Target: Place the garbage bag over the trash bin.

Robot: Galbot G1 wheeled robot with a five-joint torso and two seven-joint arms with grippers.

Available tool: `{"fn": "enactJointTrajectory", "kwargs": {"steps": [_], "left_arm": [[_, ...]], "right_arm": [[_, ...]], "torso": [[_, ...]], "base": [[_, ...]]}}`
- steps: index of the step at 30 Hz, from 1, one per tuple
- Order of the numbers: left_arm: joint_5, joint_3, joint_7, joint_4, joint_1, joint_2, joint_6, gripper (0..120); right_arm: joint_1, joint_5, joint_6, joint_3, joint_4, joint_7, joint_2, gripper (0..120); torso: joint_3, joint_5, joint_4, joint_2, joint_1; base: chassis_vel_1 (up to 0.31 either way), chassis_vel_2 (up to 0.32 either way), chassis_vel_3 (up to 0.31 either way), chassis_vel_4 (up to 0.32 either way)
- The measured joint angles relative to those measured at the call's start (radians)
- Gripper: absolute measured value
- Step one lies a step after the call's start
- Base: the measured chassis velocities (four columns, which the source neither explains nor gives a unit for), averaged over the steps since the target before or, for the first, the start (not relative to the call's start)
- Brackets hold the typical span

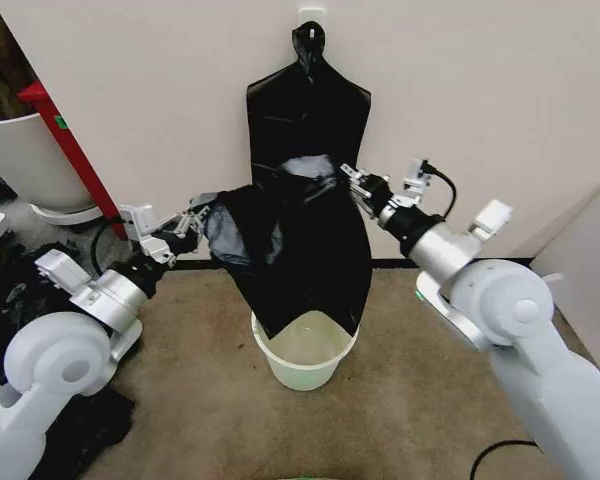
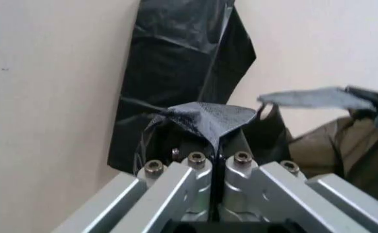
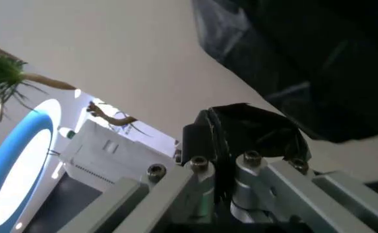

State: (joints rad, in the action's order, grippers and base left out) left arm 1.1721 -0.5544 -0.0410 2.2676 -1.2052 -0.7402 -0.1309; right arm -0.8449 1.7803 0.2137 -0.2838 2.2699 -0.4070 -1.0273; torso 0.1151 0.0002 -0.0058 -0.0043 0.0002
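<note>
A: Bag position?

B: One garbage bag (image 1: 298,245), stretched between both hands, hanging just above one trash bin (image 1: 304,350). Lower edge drooping to the bin rim, maybe just inside; can't tell if touching.

A: Left hand?

B: Left hand (image 1: 202,222) at the bag's left edge, fingers pressed together, pinching a fold of film. Confirmed in left wrist view: left hand (image 2: 218,145) clamped on a peaked bit of black plastic.

A: Right?

B: Right hand (image 1: 354,183) at the bag's upper right edge, higher than the left. Also pinching: right wrist view has right hand (image 3: 224,141) closed with a crumpled wad of film between the fingers.

A: Arm pose?

B: Both reaching forward and inward from the shoulders, wrists angled toward each other, bag spread between. Left arm lower, right arm raised.

A: Anything else around?

B: One flat black bag bundle (image 1: 308,100) hung on the wall behind, knotted loop on top. One big white tub (image 1: 25,160) far left. Bin standing on brown carpet (image 1: 200,400).
</note>
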Motion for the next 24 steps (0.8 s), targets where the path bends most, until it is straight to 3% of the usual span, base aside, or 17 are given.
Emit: {"fn": "enactJointTrajectory", "kwargs": {"steps": [13,18,24], "left_arm": [[-0.062,0.020,0.006,-0.043,-0.066,-0.041,-0.010,0],[-0.084,0.030,0.006,-0.002,-0.120,-0.058,-0.011,0],[-0.047,0.098,0.003,0.017,-0.063,-0.034,-0.034,0]], "right_arm": [[-0.160,-0.095,0.013,-0.006,0.033,0.007,-0.016,0],[-0.148,-0.049,0.017,-0.008,0.064,-0.017,-0.006,0],[-0.179,-0.005,0.023,-0.071,0.084,-0.041,0.046,0]], "torso": [[0.000,-0.0001,-0.0005,0.000,0.000],[0.000,-0.0001,0.0003,0.000,0.000],[0.000,-0.0002,-0.0001,0.000,0.000]], "base": [[0.000,0.000,0.000,0.000],[0.000,0.000,0.000,0.000],[0.000,0.000,0.000,0.000]]}}
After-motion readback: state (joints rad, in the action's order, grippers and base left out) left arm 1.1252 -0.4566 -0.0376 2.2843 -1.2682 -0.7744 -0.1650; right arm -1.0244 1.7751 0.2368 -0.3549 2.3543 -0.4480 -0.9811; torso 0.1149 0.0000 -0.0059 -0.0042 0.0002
